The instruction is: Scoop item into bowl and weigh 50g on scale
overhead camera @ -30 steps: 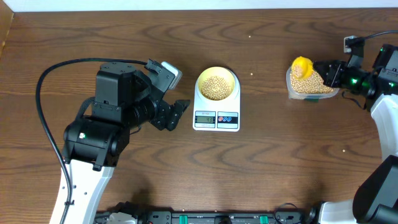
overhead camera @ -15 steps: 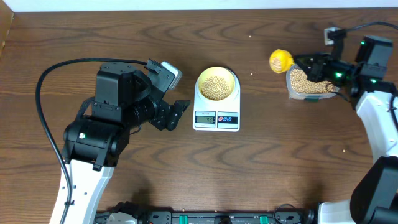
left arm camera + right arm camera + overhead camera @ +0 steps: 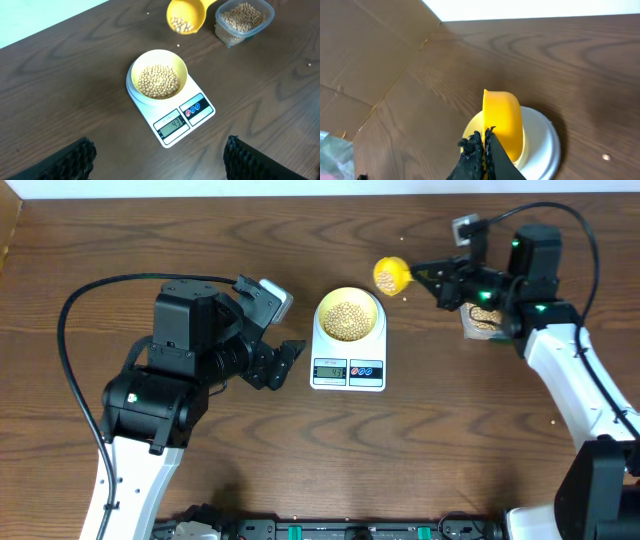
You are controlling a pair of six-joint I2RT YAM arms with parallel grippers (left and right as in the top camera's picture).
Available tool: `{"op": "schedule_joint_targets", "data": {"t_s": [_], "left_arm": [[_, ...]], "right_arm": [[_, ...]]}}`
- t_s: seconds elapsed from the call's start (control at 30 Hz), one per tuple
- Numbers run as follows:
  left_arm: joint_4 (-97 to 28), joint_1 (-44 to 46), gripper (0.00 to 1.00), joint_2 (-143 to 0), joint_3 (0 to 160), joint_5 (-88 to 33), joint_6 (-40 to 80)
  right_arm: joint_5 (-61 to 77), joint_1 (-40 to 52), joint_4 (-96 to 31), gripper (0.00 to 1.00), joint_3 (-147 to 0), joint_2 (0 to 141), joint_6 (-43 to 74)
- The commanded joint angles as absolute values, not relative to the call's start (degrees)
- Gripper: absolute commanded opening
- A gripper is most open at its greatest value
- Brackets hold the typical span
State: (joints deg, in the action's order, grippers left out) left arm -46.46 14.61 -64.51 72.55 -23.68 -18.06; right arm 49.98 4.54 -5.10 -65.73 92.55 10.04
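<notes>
A pale yellow bowl (image 3: 323,310) holding a heap of beans (image 3: 349,320) stands on the white scale (image 3: 348,371) at the table's middle. My right gripper (image 3: 440,280) is shut on the handle of a bright yellow scoop (image 3: 391,275), which hangs just right of and behind the bowl. The left wrist view shows a few beans in the scoop (image 3: 186,17). In the right wrist view the scoop (image 3: 504,122) hangs in front of the bowl. My left gripper (image 3: 285,360) stands open left of the scale, nothing between its fingers (image 3: 82,152).
A clear tub (image 3: 244,20) of beans sits at the right, partly under my right arm in the overhead view. Loose beans (image 3: 404,297) lie on the wood near the scoop. A black cable (image 3: 80,300) loops around my left arm.
My right arm has carried the scoop leftward from the tub to just beside the bowl. The left arm has stayed still.
</notes>
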Motion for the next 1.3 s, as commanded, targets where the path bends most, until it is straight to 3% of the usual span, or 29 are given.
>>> {"op": "schedule_joint_targets", "data": {"t_s": [0.0, 0.23, 0.7, 1.27], "left_arm": [[-46.5, 14.3, 0.84, -64.6, 72.3, -24.0, -18.6], [-46.5, 14.3, 0.84, -64.6, 72.3, -24.0, -18.6], [-46.5, 14.3, 0.84, -64.6, 72.3, -24.0, -18.6], [-46.5, 14.3, 0.83, -64.6, 72.3, -24.0, -18.6]], "right_arm": [[46.7, 7.3, -4.9, 0.01, -65.5, 92.2, 10.5], [45.1, 11.8, -5.4, 0.01, -65.5, 92.2, -3.0], [45.1, 14.3, -8.2, 0.01, -65.5, 92.2, -19.0], [45.1, 14.3, -8.4, 0.01, -65.5, 92.2, -20.4]]}}
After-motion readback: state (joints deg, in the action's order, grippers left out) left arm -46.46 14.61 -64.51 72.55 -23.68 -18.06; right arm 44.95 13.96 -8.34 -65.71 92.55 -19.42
